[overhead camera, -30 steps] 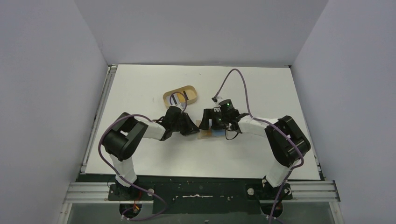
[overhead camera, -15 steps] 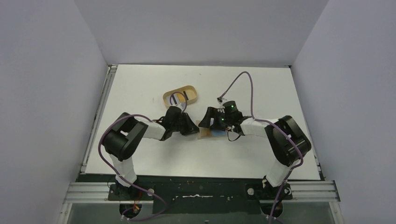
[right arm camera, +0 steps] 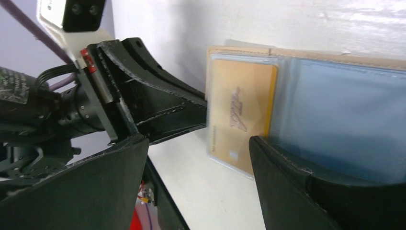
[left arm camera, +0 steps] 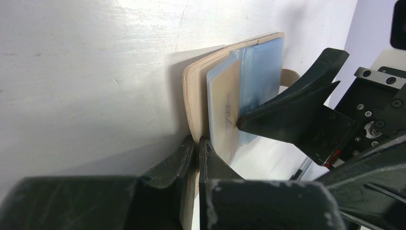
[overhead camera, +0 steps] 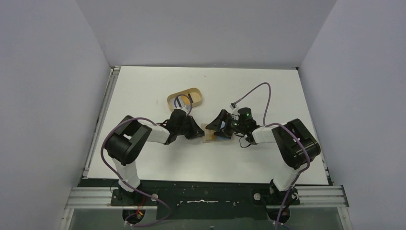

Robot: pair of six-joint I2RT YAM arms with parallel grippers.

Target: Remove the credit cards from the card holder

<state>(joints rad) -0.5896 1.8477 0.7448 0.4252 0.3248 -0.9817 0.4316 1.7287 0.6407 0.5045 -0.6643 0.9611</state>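
The tan card holder (left arm camera: 195, 91) lies open on the white table, with my left gripper (left arm camera: 197, 143) shut on its near edge. In its clear sleeves sits one credit card: a gold one (right arm camera: 239, 112). My right gripper (right arm camera: 198, 139) is open beside the holder, and one of its fingertips (left arm camera: 242, 122) touches the gold card's sleeve while the other hangs over bare table. In the top view the holder (overhead camera: 208, 135) lies between the left gripper (overhead camera: 197, 131) and the right gripper (overhead camera: 218, 123).
An oval wooden tray (overhead camera: 184, 98) holding flat cards stands just behind the left gripper. The right arm's purple cable (overhead camera: 261, 93) arches over the table behind the right wrist. White walls close in the table on three sides.
The right wrist has swung to the right and turned, and its fingers now reach the holder from the right side. The left gripper and the holder have stayed put.
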